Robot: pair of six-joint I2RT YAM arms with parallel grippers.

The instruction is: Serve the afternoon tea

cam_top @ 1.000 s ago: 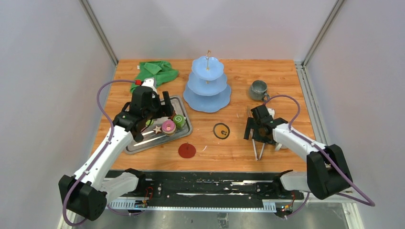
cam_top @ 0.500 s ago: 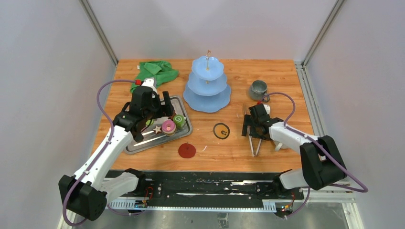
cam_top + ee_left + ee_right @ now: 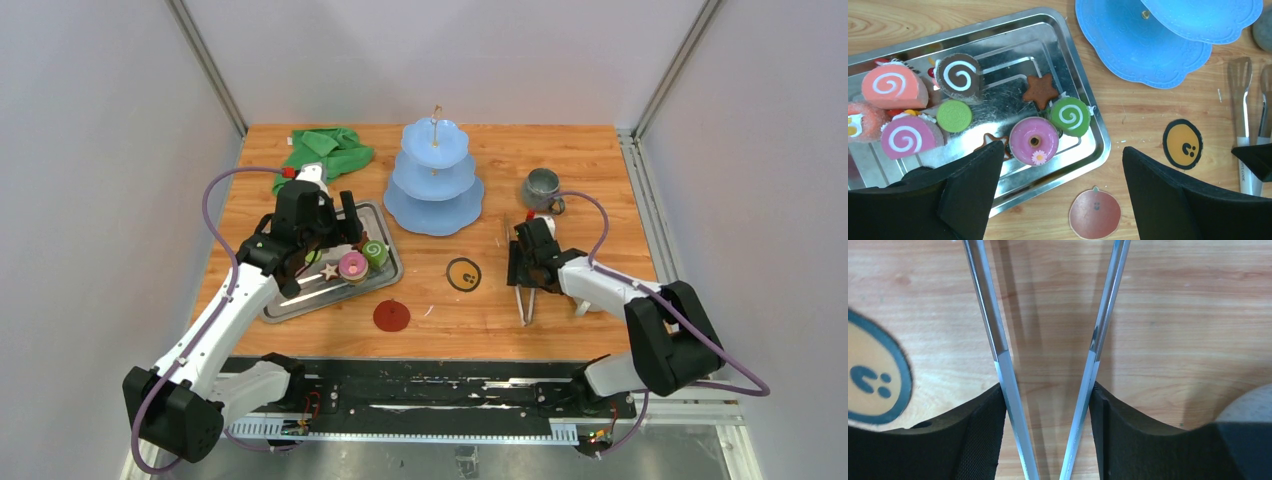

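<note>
Sweets (image 3: pixel 1035 140) are all piled on the steel tray (image 3: pixel 1013 60) on the left side of the table (image 3: pixel 480 310), and the grey-green mug (image 3: pixel 541 187) sits way over on the far right. Left arm is bent up over the tray with its wrist pointing down, and the left gripper (image 3: pixel 1063 150) hangs above the sweets, fingers spread wide with nothing in them. Right arm reaches low across the wood, right gripper (image 3: pixel 1045 387) pinching both legs of some metal tongs (image 3: pixel 998 355).

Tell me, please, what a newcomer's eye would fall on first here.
The blue three-tier stand, at the far middle of the table, draws the eye first. Next come the bright sweets on the steel tray at the left, with the left gripper open above them. On the right, the right gripper grips steel tongs.
</note>
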